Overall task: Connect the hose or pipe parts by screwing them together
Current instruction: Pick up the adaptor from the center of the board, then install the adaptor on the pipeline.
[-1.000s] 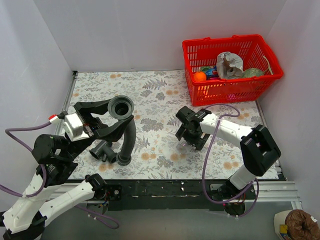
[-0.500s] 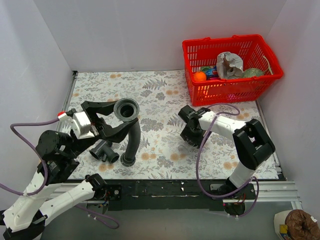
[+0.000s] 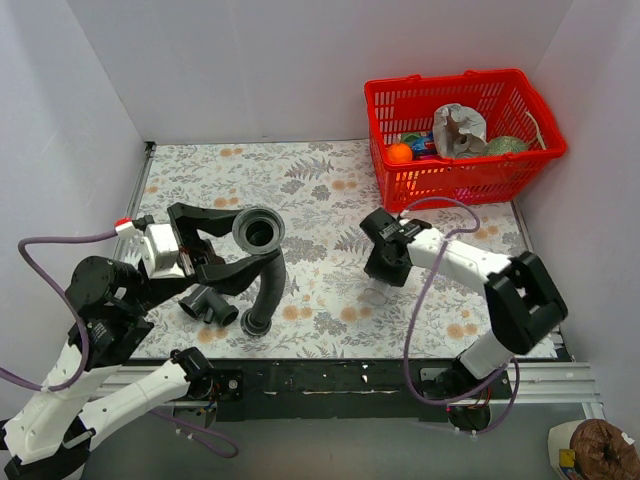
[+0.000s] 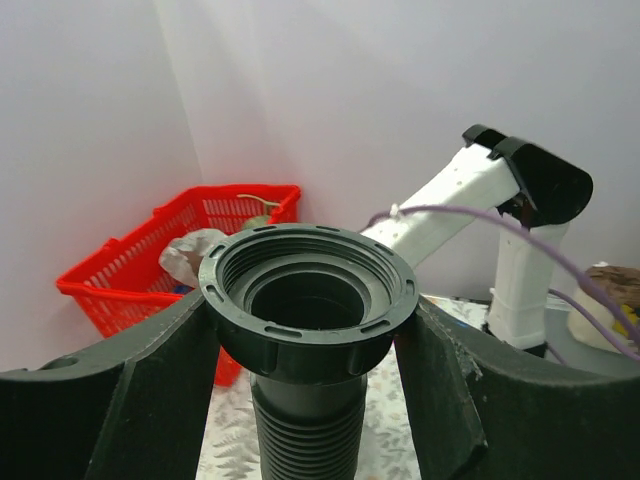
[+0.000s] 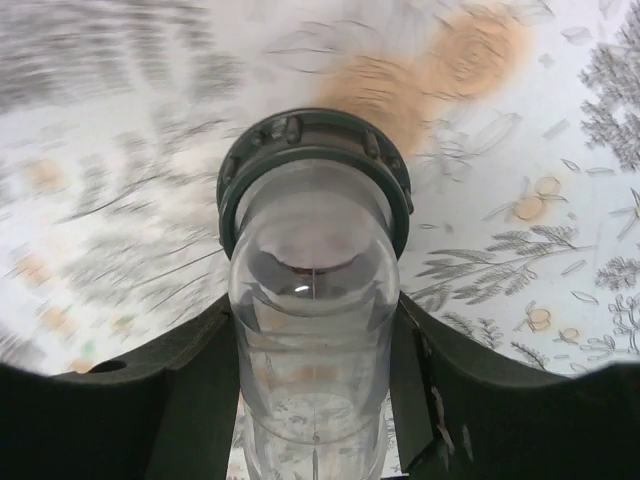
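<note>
We saw the left claw closed on the black ribbed hose, its two fingers pressed to opposite sides just under the threaded collar. It held that end raised above the worktop with the mouth facing up. We judged this was meant to keep the thread bare and free for a mating part to be turned in. The hose's other end rested on the worktop close to the near edge, left of the middle. The grey T-shaped fitting lay just beside that end, toward the near left corner, with nothing gripping it.

The right claw pointed down at a clear elbow pipe with a dark ring, lying right of the middle of the worktop. Its fingers lay against both sides of the clear tube at about half their spread. We took that for a grip on it, probably so it could be lifted. That ring pointed away from the wrist, which we thought suited offering it to a thread.

A red basket of odds and ends sat at the far right corner. We could read no brand, label or writing anywhere.
</note>
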Tool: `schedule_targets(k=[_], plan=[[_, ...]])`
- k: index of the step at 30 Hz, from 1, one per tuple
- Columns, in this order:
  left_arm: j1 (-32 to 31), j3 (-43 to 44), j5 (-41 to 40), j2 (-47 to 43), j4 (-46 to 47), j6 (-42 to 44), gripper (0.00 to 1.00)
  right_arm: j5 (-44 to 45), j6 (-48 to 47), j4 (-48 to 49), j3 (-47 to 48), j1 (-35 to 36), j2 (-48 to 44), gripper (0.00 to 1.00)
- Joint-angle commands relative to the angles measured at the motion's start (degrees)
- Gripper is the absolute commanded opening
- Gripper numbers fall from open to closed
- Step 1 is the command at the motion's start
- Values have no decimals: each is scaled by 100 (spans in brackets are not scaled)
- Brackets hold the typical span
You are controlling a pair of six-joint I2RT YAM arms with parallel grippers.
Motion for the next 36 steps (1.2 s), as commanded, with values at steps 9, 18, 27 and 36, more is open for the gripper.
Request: schedule_targets(k=[9, 18, 27, 36], plan=[[7, -633, 813, 101, 665, -1747, 0, 819, -4103, 1014, 2825, 2112, -1973, 1], [7, -1239, 1076, 320, 1640, -2247, 0, -138, -6220, 1462, 4610, 2500, -2035, 1], [7, -1617, 1490, 839, 2826, -2380, 0, -1615, -7164, 3745, 3540, 2773, -2640, 1], [7, -1785, 1613, 1155, 3776, -2353, 0, -2538, -6663, 5476, 2645, 2799, -3054, 1]])
